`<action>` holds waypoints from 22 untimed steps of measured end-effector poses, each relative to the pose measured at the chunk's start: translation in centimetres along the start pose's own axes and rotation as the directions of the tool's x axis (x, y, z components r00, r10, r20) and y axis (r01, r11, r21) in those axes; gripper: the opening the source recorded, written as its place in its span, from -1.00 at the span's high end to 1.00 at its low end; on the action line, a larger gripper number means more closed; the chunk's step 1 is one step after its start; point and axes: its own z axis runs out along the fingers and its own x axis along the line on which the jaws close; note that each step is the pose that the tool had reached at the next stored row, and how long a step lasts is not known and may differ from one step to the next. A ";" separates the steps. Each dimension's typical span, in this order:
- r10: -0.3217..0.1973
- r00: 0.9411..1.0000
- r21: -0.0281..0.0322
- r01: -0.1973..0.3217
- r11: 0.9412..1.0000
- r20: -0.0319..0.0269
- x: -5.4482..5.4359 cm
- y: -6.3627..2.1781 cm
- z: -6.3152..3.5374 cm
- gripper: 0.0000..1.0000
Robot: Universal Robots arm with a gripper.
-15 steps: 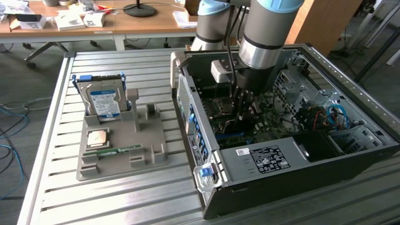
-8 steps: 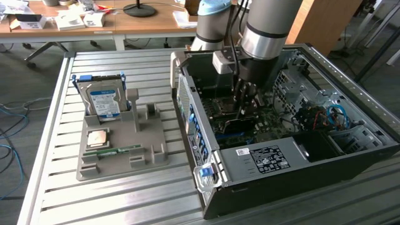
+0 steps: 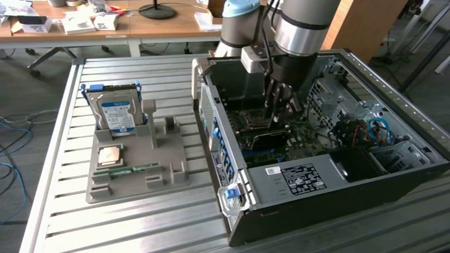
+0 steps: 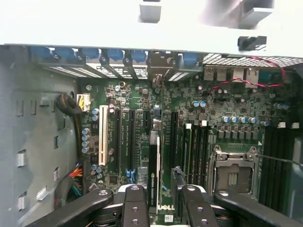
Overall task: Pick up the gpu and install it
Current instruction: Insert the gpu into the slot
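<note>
The gpu (image 4: 155, 161) is a thin dark card seen edge-on in the wrist view. It stands upright between my fingers (image 4: 135, 208), in line with a long black slot on the green motherboard (image 4: 142, 94). My gripper (image 4: 164, 208) is part open, clear of the gpu. In the exterior view my gripper (image 3: 276, 113) reaches straight down into the open computer case (image 3: 330, 179), and the gpu (image 3: 271, 137) shows as a dark strip right below it on the board. Whether the card's edge sits in the slot is hidden.
A grey parts tray (image 3: 172, 174) lies on the slatted table at the exterior view's left, holding a hard drive (image 3: 116, 113), a processor chip (image 3: 109, 154) and a green memory stick (image 3: 126, 171). Beside the card are a white slot (image 4: 102, 135), memory slots and a processor socket (image 4: 232, 172). Case walls close in all round.
</note>
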 end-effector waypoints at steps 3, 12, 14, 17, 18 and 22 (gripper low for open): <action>0.000 1.000 0.000 0.000 1.000 0.000 0.0 -0.01 -0.61 0.33; 0.000 1.000 0.000 0.000 1.000 0.000 0.0 -0.04 -1.72 0.33; 0.000 1.000 0.000 0.000 1.000 0.000 0.0 -0.04 -1.72 0.33; 0.000 1.000 0.000 0.000 1.000 0.000 0.0 -0.04 -1.74 0.33; 0.000 1.000 -0.001 0.000 1.000 0.000 0.0 -0.04 -1.82 0.33; 0.000 1.000 -0.001 0.000 1.000 0.000 0.0 -0.06 -2.33 0.33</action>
